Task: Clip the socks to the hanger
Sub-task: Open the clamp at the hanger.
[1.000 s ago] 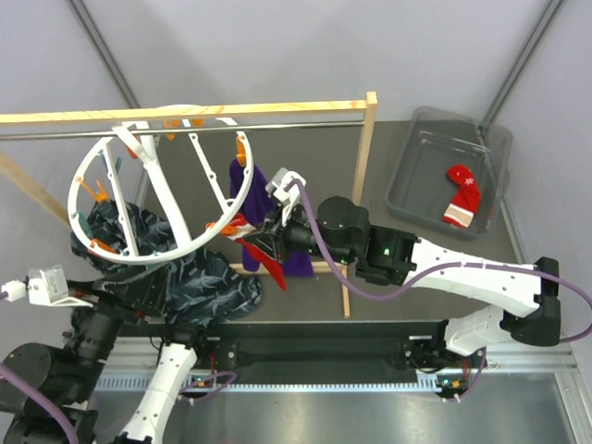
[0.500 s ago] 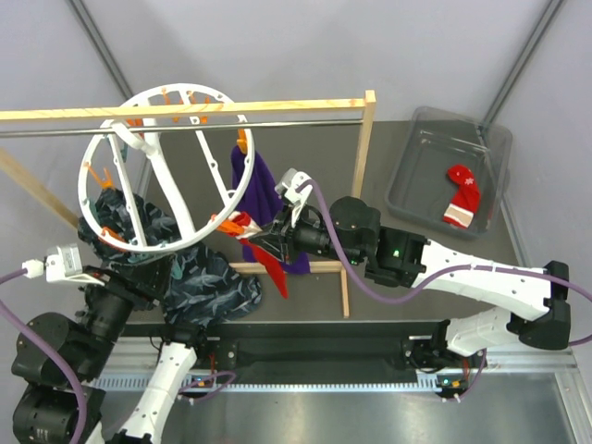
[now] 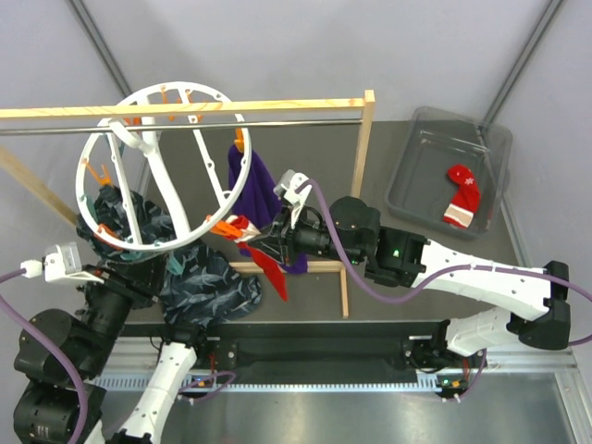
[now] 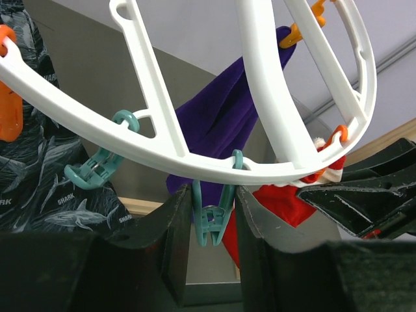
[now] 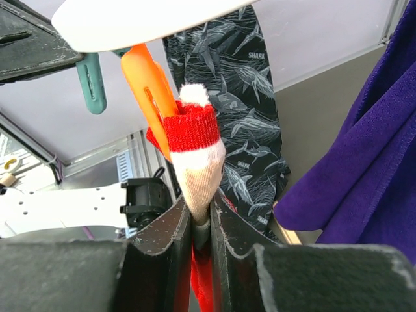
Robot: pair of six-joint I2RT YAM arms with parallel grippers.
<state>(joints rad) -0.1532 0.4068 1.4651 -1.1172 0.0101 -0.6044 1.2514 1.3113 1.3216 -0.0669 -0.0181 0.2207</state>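
The white round hanger point(image 3: 159, 190) hangs from the rack rail. A purple cloth point(image 3: 259, 190) is clipped to its right rim. My left gripper point(image 4: 211, 201) is below the rim point(image 4: 162, 146), shut on a teal clip point(image 4: 211, 224). My right gripper point(image 3: 254, 239) is shut on a red Christmas sock point(image 5: 198, 156). It holds the sock's white cuff up against an orange clip point(image 5: 149, 91) on the rim point(image 5: 130, 19). The rest of that sock point(image 3: 270, 270) hangs down below the gripper. A second red sock point(image 3: 461, 194) lies in the bin.
A grey plastic bin point(image 3: 407, 148) stands at the right back. The wooden rack's post point(image 3: 361, 176) stands between the bin and the hanger. Dark shark-print fabric point(image 3: 203, 282) hangs under the hanger's near side, over my left arm.
The hanger has swung up and back, its far rim now above the rail. My left arm has shifted slightly. My right gripper has stayed in place with the red sock.
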